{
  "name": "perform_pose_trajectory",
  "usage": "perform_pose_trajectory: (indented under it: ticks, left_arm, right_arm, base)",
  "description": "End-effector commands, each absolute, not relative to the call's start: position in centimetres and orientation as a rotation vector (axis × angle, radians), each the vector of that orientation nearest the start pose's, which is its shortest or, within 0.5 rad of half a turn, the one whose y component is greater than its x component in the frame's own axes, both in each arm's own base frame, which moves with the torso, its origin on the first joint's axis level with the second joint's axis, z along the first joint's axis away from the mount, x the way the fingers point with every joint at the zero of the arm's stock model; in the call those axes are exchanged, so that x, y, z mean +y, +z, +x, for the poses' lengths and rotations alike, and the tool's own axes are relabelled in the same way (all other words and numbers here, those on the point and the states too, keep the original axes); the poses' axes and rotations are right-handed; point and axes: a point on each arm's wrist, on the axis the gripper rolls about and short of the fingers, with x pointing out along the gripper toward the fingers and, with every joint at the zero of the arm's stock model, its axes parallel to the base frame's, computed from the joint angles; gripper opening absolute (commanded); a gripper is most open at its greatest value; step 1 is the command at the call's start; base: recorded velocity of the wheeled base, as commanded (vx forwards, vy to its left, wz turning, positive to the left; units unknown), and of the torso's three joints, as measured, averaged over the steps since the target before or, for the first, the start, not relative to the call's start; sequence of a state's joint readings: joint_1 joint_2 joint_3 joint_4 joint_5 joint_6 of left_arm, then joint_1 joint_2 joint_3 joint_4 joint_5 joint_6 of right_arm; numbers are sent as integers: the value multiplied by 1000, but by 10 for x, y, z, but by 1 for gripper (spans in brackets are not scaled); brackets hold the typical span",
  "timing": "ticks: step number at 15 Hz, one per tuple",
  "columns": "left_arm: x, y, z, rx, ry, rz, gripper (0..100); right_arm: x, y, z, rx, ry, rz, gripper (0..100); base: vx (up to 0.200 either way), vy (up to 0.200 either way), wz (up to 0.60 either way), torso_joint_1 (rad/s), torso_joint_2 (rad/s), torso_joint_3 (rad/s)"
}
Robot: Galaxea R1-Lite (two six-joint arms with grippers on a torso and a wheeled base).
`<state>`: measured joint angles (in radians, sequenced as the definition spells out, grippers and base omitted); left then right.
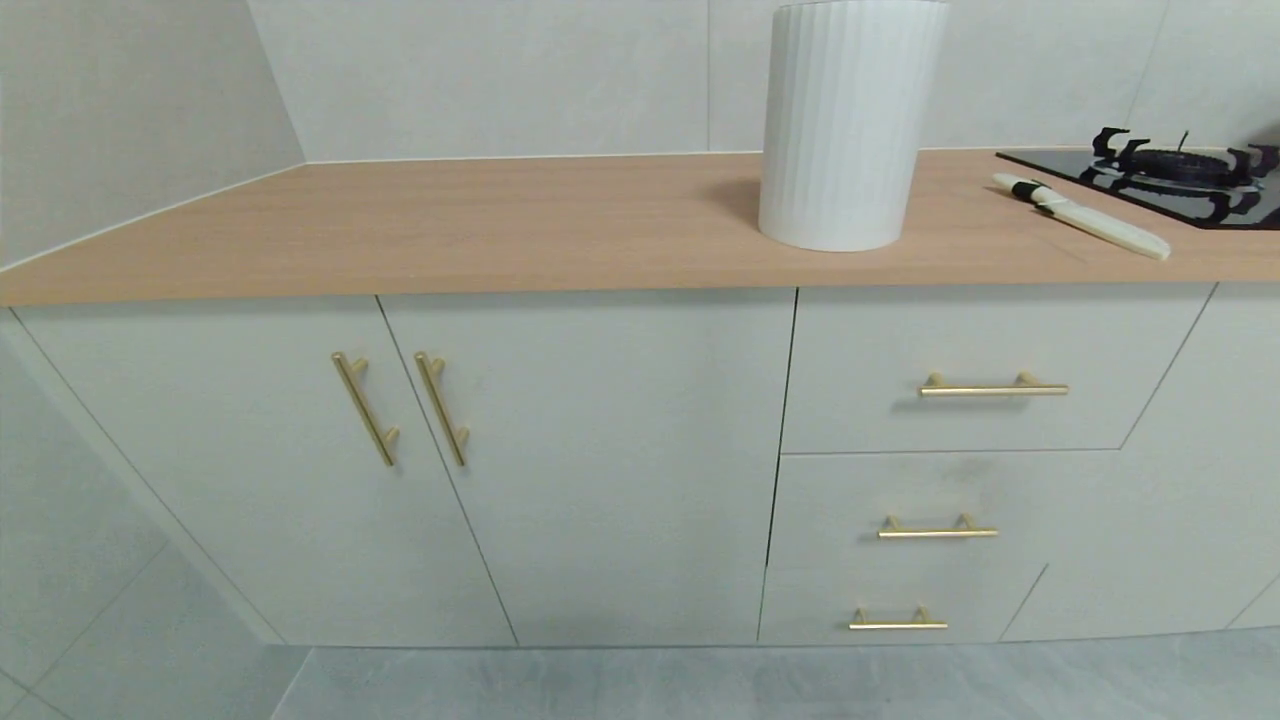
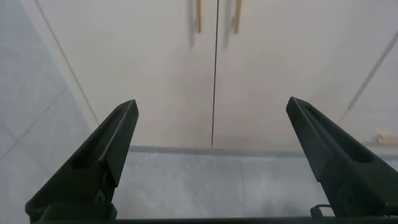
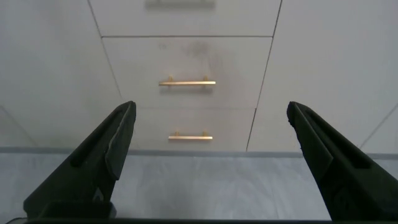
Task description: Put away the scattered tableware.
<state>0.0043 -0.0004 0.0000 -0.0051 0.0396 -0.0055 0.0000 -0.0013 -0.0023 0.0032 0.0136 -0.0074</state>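
A white knife (image 1: pixel 1082 215) with a dark band near its handle lies on the wooden countertop (image 1: pixel 500 220) at the right, beside the stove. A tall white ribbed container (image 1: pixel 845 125) stands upright on the counter left of the knife. My left gripper (image 2: pixel 211 109) is open and empty, low down, facing the pair of cabinet doors (image 2: pixel 214 68) with gold handles. My right gripper (image 3: pixel 211 112) is open and empty too, low in front of the lower drawers (image 3: pixel 186 71).
A black gas stove (image 1: pixel 1180 175) sits at the counter's far right. Below the counter, double doors (image 1: pixel 400 450) are on the left and three drawers with gold handles (image 1: pixel 993 388) on the right. Grey tiled floor (image 1: pixel 700 685) lies in front. A wall closes the left side.
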Motion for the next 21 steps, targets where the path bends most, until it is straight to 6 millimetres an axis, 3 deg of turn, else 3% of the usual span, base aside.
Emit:
perform_pose_trajectory:
  ticks: [1, 10, 21]
  left_arm:
    - [1, 76, -23, -6, 44, -6, 100]
    - [1, 76, -23, -6, 44, -6, 100]
    - [1, 76, -23, -6, 44, -5, 100]
  right_arm:
    - [0, 76, -23, 0, 14, -8, 100]
    - [0, 76, -23, 0, 14, -8, 100]
    - [0, 76, -23, 0, 14, -8, 100]
  base:
    - [200, 0, 0, -7, -7, 2]
    - [200, 0, 0, 5, 3, 1]
    - [0, -18, 0, -1, 0, 0]
